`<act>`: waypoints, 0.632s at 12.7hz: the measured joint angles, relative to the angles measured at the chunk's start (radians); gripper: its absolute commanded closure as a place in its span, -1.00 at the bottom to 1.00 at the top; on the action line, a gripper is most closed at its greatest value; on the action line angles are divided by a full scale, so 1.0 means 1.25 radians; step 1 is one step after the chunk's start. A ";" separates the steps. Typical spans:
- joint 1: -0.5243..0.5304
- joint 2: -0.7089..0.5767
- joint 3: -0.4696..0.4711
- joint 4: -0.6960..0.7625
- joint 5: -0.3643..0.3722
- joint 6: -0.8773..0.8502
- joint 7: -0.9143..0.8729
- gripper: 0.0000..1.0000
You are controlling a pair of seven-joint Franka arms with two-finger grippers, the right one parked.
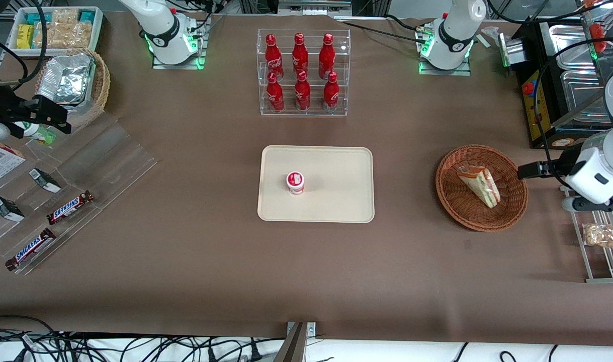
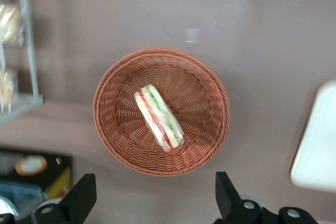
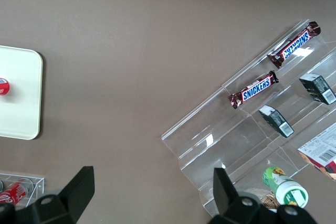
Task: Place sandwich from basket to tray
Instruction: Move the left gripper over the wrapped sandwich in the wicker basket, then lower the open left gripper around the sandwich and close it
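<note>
A brown covering spreads over the whole counter (image 1: 195, 261), with loose black cables hanging along the edge nearest the front camera. Toward the parked arm's end, two Snickers bars (image 1: 70, 207) lie on a clear stepped display stand (image 1: 85, 171).

The tray (image 1: 331, 206) lies flat mid-counter and carries one small red-and-white lidded cup (image 1: 295, 182), upright.

Toward my end of the counter sits the basket (image 1: 457, 211), well apart from the tray. The sandwich (image 1: 479, 185) lies in it, on its side, wrapped, the green and red filling showing along one edge.

My pincer (image 2: 152, 198) hangs above the counter just beside the basket, on the side away from the tray. Its fingers (image 2: 81, 195) are spread wide, holding nothing; in the wrist view the basket (image 2: 210, 145) and sandwich (image 2: 159, 118) show between them, below.

Farther from the front camera than the tray stands a clear acrylic rack (image 1: 303, 108) with six red bottles (image 1: 301, 90) in two rows of three. A tan wicker basket (image 1: 101, 85) holds foil containers (image 1: 67, 78) at the parked arm's end.
</note>
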 measured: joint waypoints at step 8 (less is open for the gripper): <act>-0.027 -0.005 -0.034 -0.290 0.114 0.304 -0.355 -1.00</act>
